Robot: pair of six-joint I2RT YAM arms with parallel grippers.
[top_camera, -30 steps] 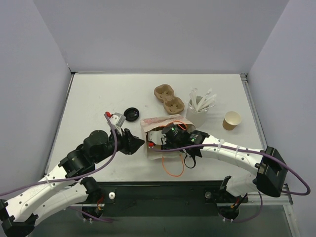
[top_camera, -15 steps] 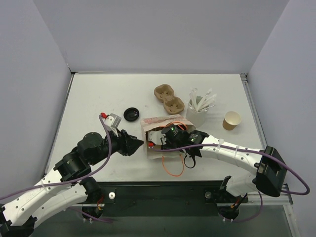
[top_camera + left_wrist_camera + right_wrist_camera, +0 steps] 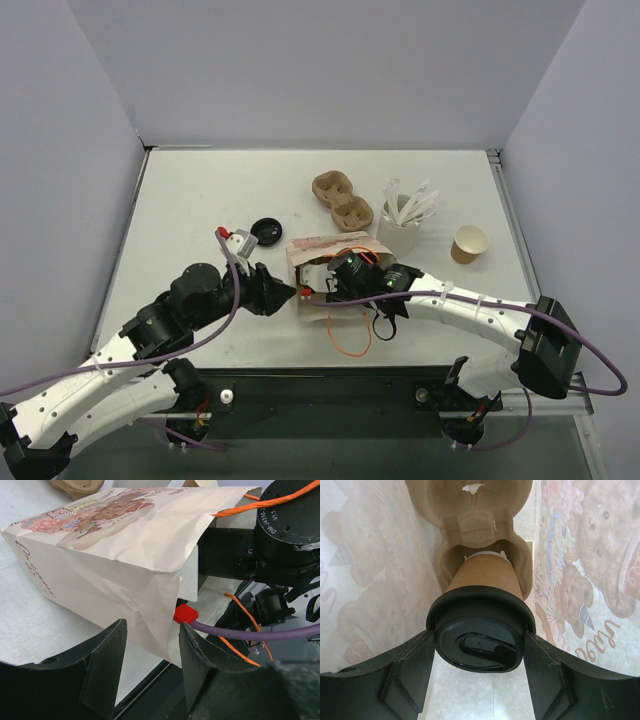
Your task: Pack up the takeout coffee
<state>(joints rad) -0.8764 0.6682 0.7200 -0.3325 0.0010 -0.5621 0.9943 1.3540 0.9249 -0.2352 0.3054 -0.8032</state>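
Grey walls enclose a white table (image 3: pixel 200 190). The takeout coffee (image 3: pixel 482 587), lidded, sits in a cup carrier (image 3: pixel 470 525) inside a paper bag (image 3: pixel 325 246) standing upright toward the near edge. The right gripper (image 3: pixel 480 647) clasps its lid. The left gripper (image 3: pixel 150 637) is spread wide about the bag's corner. An open kraft cup (image 3: pixel 469 243) stands near the right edge.

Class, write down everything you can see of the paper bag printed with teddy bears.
The cream paper bag printed with pink-brown teddy bears stands upright on the white table, creased, its mouth open upward, twisted orange cord handles trailing out. The right gripper reaches inside, closed on a black-lidded kraft-brown cup seated in a moulded pulp carrier. The open left gripper is at the bag's upper corner.
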